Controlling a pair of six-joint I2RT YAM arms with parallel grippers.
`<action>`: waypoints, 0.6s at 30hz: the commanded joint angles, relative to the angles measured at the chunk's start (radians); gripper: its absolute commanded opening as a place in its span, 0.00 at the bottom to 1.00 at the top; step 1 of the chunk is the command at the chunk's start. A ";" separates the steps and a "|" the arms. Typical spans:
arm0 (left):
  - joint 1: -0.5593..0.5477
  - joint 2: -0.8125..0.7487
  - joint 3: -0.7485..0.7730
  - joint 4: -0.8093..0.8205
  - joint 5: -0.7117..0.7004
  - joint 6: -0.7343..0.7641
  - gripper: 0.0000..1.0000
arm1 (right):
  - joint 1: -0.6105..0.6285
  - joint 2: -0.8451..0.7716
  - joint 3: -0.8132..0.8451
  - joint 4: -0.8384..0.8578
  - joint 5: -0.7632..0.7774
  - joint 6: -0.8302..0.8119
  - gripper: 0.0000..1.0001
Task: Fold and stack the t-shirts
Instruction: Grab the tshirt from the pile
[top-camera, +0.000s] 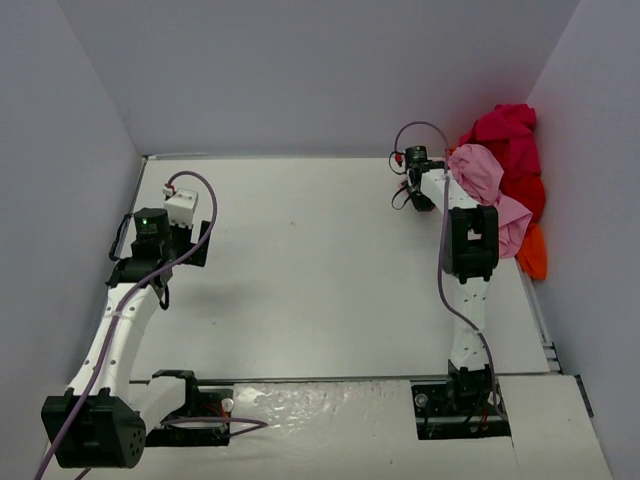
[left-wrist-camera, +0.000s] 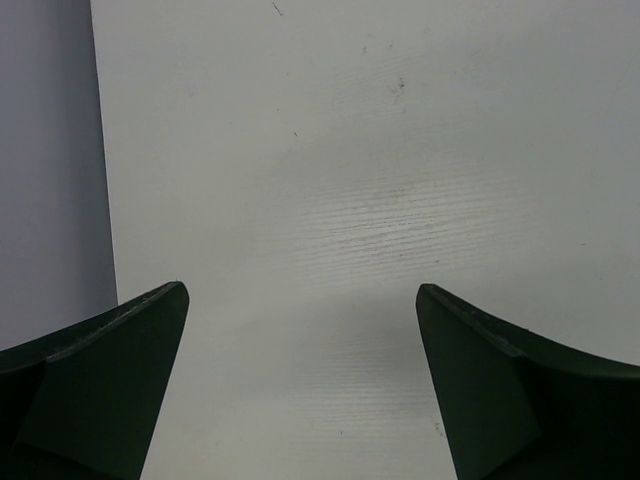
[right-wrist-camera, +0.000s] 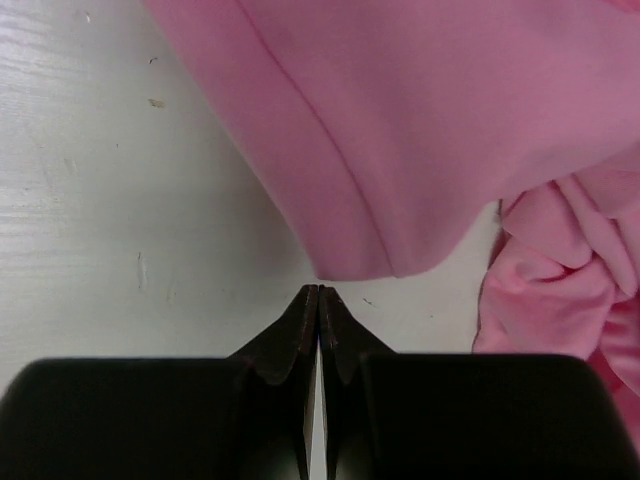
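Pink cloth fills the far side of the right wrist view: the light pink t-shirt (right-wrist-camera: 450, 120) hangs in soft folds, with its hem just past the tips of the right gripper (right-wrist-camera: 318, 292). That gripper is pressed closed, with only a thin line between its fingers. The hem looks like it touches the tips, but I cannot tell if any cloth is pinched.

From the top, the pink shirt sits bunched at the far right of the white bench (top-camera: 300, 260), next to the right arm. A magenta t-shirt (top-camera: 503, 127) and a red t-shirt (top-camera: 527, 192) are heaped against the wall just behind it. An orange t-shirt (top-camera: 534, 255) peeks out on the near side.

Over at the far left, the left gripper (left-wrist-camera: 302, 290) is spread wide above bare bench and holds nothing.
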 joint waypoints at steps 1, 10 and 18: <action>0.005 -0.005 0.005 0.074 -0.021 0.012 0.97 | 0.007 -0.024 0.028 -0.003 0.020 0.000 0.00; 0.005 -0.001 -0.001 0.077 -0.025 0.010 0.97 | 0.007 -0.064 0.031 -0.003 0.014 0.005 0.68; 0.005 -0.001 -0.017 0.088 -0.033 0.014 0.97 | 0.011 -0.022 0.070 -0.003 0.023 -0.013 0.61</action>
